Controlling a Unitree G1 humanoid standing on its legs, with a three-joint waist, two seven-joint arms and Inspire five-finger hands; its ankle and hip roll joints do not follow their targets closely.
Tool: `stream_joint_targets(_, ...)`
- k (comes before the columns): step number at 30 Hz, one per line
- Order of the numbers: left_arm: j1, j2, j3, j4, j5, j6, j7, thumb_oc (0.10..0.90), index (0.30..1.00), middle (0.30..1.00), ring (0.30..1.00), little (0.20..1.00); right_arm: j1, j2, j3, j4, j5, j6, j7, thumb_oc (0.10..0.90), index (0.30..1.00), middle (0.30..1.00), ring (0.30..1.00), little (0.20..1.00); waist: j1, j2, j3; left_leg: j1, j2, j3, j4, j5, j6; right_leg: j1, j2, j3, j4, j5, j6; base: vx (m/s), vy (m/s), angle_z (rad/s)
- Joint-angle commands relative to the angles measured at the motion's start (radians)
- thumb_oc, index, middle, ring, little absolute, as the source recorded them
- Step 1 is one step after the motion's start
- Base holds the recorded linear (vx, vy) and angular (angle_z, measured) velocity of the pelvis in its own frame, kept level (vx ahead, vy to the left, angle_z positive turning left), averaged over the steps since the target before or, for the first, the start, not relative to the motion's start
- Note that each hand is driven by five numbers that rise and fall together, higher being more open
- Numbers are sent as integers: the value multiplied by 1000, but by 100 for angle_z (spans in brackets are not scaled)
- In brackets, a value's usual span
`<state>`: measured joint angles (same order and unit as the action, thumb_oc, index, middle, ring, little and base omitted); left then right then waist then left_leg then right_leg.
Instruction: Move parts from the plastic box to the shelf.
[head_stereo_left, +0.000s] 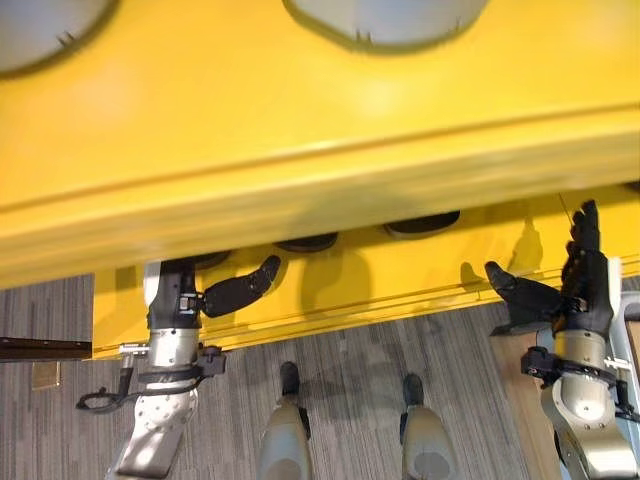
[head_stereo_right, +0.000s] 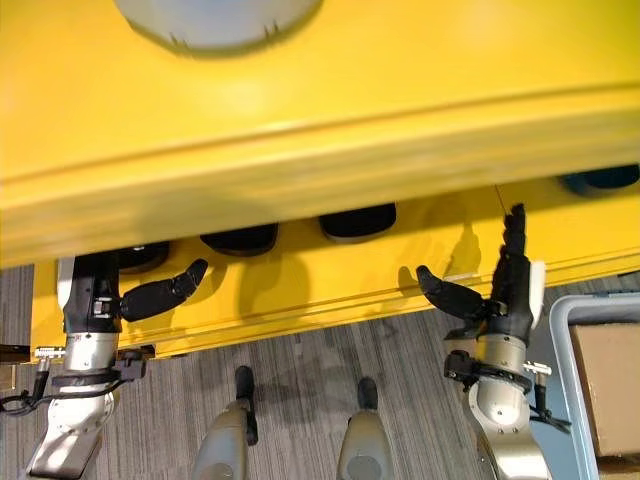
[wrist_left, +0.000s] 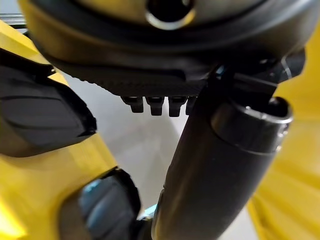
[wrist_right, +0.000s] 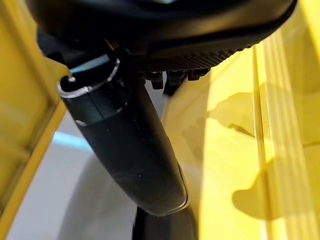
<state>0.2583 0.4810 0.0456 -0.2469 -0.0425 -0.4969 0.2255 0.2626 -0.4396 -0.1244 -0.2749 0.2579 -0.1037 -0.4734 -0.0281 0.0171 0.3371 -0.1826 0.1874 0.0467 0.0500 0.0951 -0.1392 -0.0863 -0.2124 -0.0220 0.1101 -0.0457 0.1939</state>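
A big yellow shelf (head_stereo_left: 350, 120) spans the eye views, its thick rim close to the camera. Its lower level (head_stereo_left: 400, 270) runs above the striped floor. My left hand (head_stereo_left: 180, 295) is over that level on the left, thumb (wrist_left: 215, 175) pointing right and fingers tucked under the rim. On the right, my right hand (head_stereo_right: 510, 290) hovers above the lower level's edge with straight fingers pointing up and its thumb (wrist_right: 130, 145) spread left. Both hands are open and hold nothing. Dark oval shapes (head_stereo_right: 357, 222) sit just under the rim.
Pale grey rounded shapes (head_stereo_right: 215, 20) show at the top, on the shelf. A grey-rimmed bin (head_stereo_right: 560, 330) holding a cardboard box (head_stereo_right: 605, 380) stands at the lower right. A dark bar (head_stereo_left: 40, 348) juts in at the left. Striped carpet lies below.
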Motion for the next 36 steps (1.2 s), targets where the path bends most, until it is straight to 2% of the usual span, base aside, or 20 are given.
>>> stream_joint_targets(1,2,17,69,-54,-176,-163,-82,900,1000,1000,1000,1000,-7,-1,-57,-27,21,-104,-34,900,1000,1000,1000,1000,-7,-61,-159,84,-37,91,-65,-52,48,21,48,-92,-110,85,-53,96,-25,0)
stream_joint_targets(5,50,2,59,-36,-178,-193,-103,900,1000,1000,1000,1000,30,10,-78,-14,20,-100,-37,900,1000,1000,1000,1000,-11,-66,-188,134,-22,101,-131,-30,38,59,37,-103,-196,138,-33,24,-13,3)
stream_joint_targets(9,77,-10,43,-10,-164,-225,-36,900,1000,1000,1000,1000,59,18,-93,14,18,-69,-33,900,1000,1000,1000,1000,-20,-64,-222,152,0,105,-137,-41,30,63,35,-102,-197,141,-22,-3,0,1)
stream_joint_targets(12,67,-8,38,14,-136,-220,-31,900,1000,1000,1000,1000,67,26,-90,51,29,-46,-15,900,1000,1000,1000,1000,-29,-64,-235,165,5,112,-137,-44,27,75,38,-103,-197,137,-24,0,0,0)
stream_joint_targets(16,96,-31,-3,91,-207,-52,-111,900,1000,1000,1000,1000,99,32,-69,125,34,-3,46,900,1000,1000,1000,1000,-39,-65,-252,201,-3,126,-137,-63,30,94,41,-101,-197,132,-21,-1,4,-5)
stream_joint_targets(18,113,-37,-20,156,-198,-20,-130,900,1000,1000,1000,1000,100,39,-60,176,66,14,86,900,1000,1000,1000,1000,-38,-68,-257,214,-3,131,-137,-69,33,106,44,-104,-197,125,-25,-13,-46,-15)
stream_joint_targets(20,85,-47,-58,331,-202,7,-165,900,1000,1000,1000,1000,55,43,-4,353,24,54,115,900,1000,1000,1000,1000,-33,-67,-264,226,3,142,-137,-69,31,117,47,-122,-197,120,-30,-39,-31,-12)
stream_joint_targets(24,62,-64,-70,429,-244,77,-201,900,1000,1000,1000,1000,21,53,21,481,18,55,111,900,1000,1000,1000,1000,-25,-68,-263,233,10,141,-137,-65,31,126,52,-135,-197,118,-35,-5,-23,1)
stream_joint_targets(25,53,-71,-70,470,-279,120,-248,900,1000,1000,1000,1000,7,55,18,522,-3,78,155,900,1000,1000,1000,1000,-23,-69,-262,235,10,137,-137,-66,31,129,55,-138,-197,116,-36,0,0,0)
stream_joint_targets(26,49,-78,-72,500,-293,127,-264,900,1000,1000,1000,1000,-2,54,27,545,-1,103,167,900,1000,1000,1000,1000,-20,-68,-262,237,8,135,-137,-66,33,131,55,-140,-197,116,-38,0,0,0)
stream_joint_targets(28,41,-92,-66,546,-320,158,-297,900,1000,1000,1000,1000,-22,60,40,586,-4,104,157,900,1000,1000,1000,1000,-18,-68,-262,240,8,131,-137,-66,34,134,58,-141,-197,115,-39,0,0,0)
stream_joint_targets(29,37,-95,-65,561,-324,157,-298,900,1000,1000,1000,1000,-27,61,42,600,-6,100,161,900,1000,1000,1000,1000,-17,-68,-262,240,8,130,-137,-67,33,134,58,-143,-197,115,-40,0,0,0)
stream_joint_targets(31,17,-112,-60,655,-386,148,-377,900,1000,1000,1000,1000,-55,75,56,676,50,104,191,900,1000,1000,1000,1000,-12,-71,-264,244,4,124,-137,-69,36,139,60,-146,-197,116,-41,0,0,0)
stream_joint_targets(33,8,-119,-65,675,-410,170,-420,900,1000,1000,1000,1000,-62,79,65,704,25,104,226,900,1000,1000,1000,1000,-10,-73,-263,246,3,122,-137,-71,37,142,61,-148,-197,115,-41,0,-10,2)
stream_joint_targets(36,-8,-130,-76,721,-422,177,-443,900,1000,1000,1000,1000,-78,92,86,759,64,132,259,900,1000,1000,1000,1000,-9,-74,-266,250,0,119,-137,-75,40,145,62,-151,-197,114,-43,-8,-17,4)
